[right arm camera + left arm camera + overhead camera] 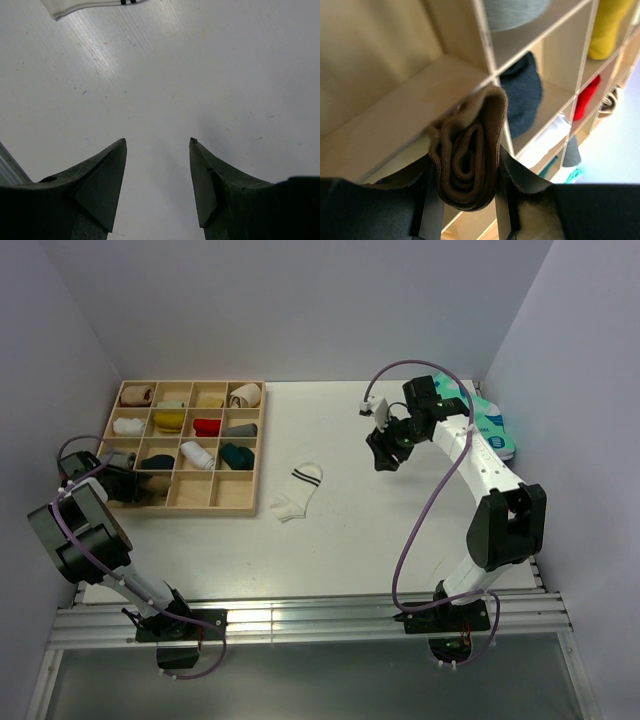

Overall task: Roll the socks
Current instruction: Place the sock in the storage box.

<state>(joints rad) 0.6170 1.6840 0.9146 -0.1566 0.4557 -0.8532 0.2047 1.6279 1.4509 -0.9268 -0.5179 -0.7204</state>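
A tightly rolled tan-brown sock (467,155) sits between the fingers of my left gripper (466,167), which is shut on it. That gripper (118,480) hovers at the second compartment from the left in the bottom row of the wooden tray (210,510). A short white sock (298,492) with dark cuff stripes lies flat on the table right of the tray; its edge (85,5) shows in the right wrist view. A teal patterned bag or cloth lies at the far right, partly behind the right arm. My right gripper (385,452) (157,142) hangs open over bare table with nothing between its fingers.
The tray's other compartments hold several rolled socks, among them a yellow one (607,30), a red one (587,97) and a dark blue one (522,97). Grey walls close in on the left, back and right. A metal rail (300,618) runs along the near edge.
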